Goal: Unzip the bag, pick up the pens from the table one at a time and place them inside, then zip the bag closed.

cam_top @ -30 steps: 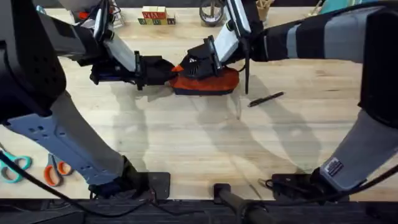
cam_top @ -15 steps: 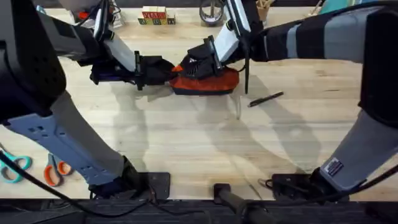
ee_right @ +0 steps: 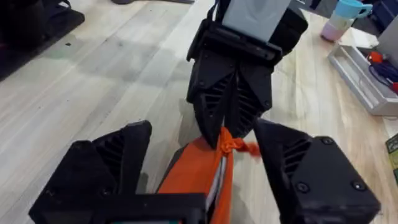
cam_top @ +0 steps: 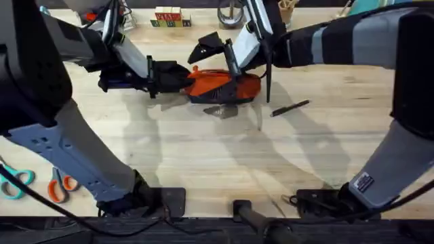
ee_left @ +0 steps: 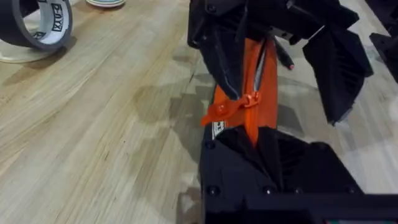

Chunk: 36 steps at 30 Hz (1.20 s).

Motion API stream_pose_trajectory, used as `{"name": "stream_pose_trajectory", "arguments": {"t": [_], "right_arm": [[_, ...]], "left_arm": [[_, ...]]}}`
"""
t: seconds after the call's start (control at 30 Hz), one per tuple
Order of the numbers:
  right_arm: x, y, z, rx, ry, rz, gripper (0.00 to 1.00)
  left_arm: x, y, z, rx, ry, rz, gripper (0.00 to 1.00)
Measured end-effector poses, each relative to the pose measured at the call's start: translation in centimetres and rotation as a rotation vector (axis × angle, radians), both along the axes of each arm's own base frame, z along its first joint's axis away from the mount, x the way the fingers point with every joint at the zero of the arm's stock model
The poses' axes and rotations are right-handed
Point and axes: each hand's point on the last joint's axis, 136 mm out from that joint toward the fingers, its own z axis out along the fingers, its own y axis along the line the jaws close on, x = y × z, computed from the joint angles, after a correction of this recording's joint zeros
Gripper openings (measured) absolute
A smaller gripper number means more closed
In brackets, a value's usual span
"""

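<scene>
The orange bag (cam_top: 227,84) lies at the far middle of the table (cam_top: 203,149). My left gripper (cam_top: 180,76) is shut on the bag's left end, as the left wrist view (ee_left: 252,134) shows. The orange zipper pull (ee_left: 231,107) sits close to that end and hangs free. My right gripper (cam_top: 218,53) hovers open just above the bag, nothing between its fingers (ee_right: 106,168). From the right wrist view the bag (ee_right: 196,183) lies below, with the left gripper (ee_right: 231,106) ahead. One black pen (cam_top: 290,108) rests on the table right of the bag.
Orange scissors (cam_top: 61,184) and teal scissors (cam_top: 17,181) lie at the near left edge. Wooden blocks (cam_top: 168,16) stand at the back. A tape roll (ee_left: 40,22) sits at the back between the arms. A cup (ee_right: 348,15) and a tray (ee_right: 367,74) are at the back left.
My right gripper has let go of the bag near the zipper pull and opened. The left gripper keeps its hold; the bag and the pen have stayed put.
</scene>
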Motion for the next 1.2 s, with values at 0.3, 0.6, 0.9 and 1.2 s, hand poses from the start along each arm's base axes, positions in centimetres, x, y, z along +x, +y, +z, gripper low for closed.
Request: {"name": "stream_pose_trajectory", "arguments": {"t": [0.3, 0.6, 0.9, 1.2], "right_arm": [[0.0, 0.0, 0.0, -0.017, 0.089, -0.024, 0.996], [0.8, -0.7, 0.0, -0.039, 0.223, -0.082, 0.996], [3.7, -4.1, 2.2, -0.015, 0.236, -0.191, 0.996], [6.2, -8.3, 5.7, 0.019, 0.291, -0.325, 0.996]], "left_arm": [[0.0, 0.0, 0.0, 0.0, 0.0, 0.0, 0.04], [0.0, 0.0, 0.0, 0.0, 0.0, 0.0, 0.04], [0.0, 0.0, 0.0, 0.0, 0.0, 0.0, 0.04], [0.0, 0.0, 0.0, 0.0, 0.0, 0.0, 0.042]]}}
